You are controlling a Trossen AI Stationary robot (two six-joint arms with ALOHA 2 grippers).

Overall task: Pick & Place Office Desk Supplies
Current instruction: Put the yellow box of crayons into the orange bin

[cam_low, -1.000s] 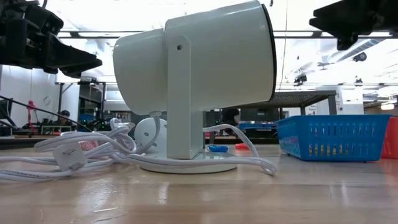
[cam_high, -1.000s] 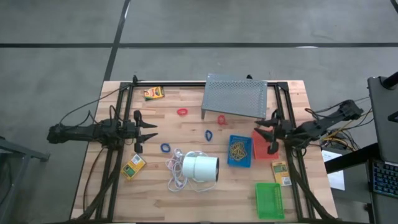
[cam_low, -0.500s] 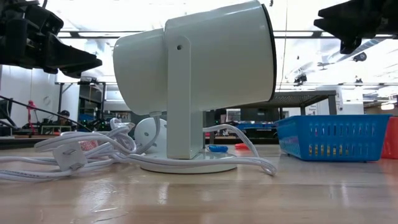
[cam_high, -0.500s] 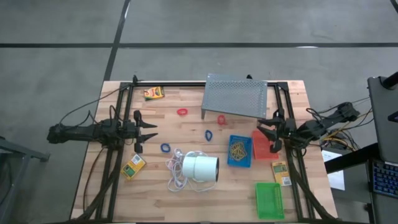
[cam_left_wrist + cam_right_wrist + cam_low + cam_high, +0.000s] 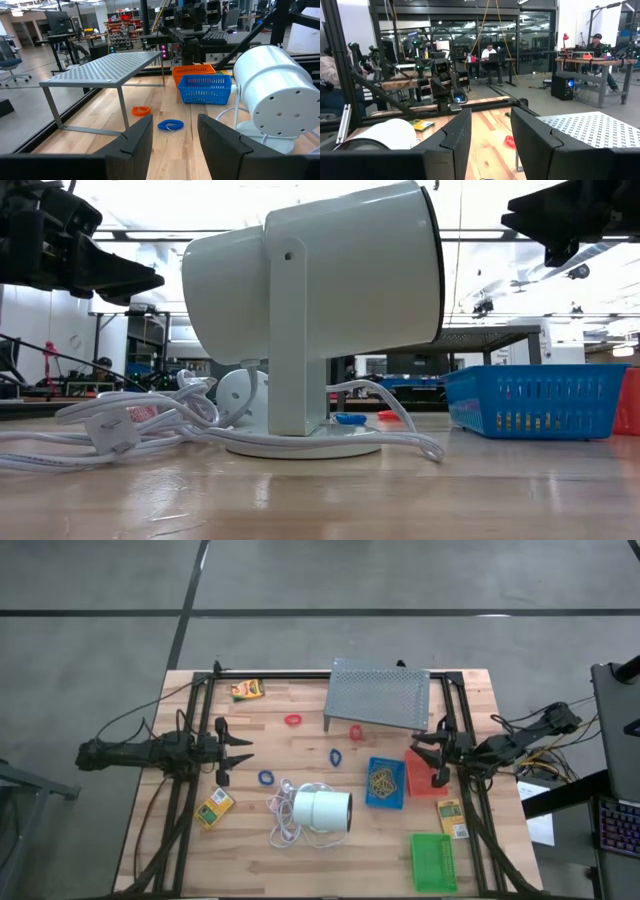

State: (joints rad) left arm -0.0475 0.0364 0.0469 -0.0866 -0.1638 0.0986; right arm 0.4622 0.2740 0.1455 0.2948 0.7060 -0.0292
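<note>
Two red loops (image 5: 293, 720) (image 5: 356, 732) and two blue loops (image 5: 336, 756) (image 5: 266, 778) lie flat on the wooden table. A blue tray (image 5: 385, 782) holds tan rubber bands. Beside it lies a red tray (image 5: 420, 775), and a green tray (image 5: 432, 862) lies at the near right. Yellow boxes lie at the far left (image 5: 247, 689), near left (image 5: 214, 807) and right (image 5: 452, 817). My left gripper (image 5: 238, 753) hangs open at the table's left, pointing level at the loops (image 5: 170, 125). My right gripper (image 5: 427, 762) hangs open above the red tray's right side, nothing between its fingers.
A big white cylinder (image 5: 322, 810) with a coiled white cord (image 5: 282, 812) stands at the near middle. A grey perforated stand (image 5: 378, 695) stands at the far middle, with one red loop just in front of it. Dark frame rails (image 5: 180, 810) run along both table sides.
</note>
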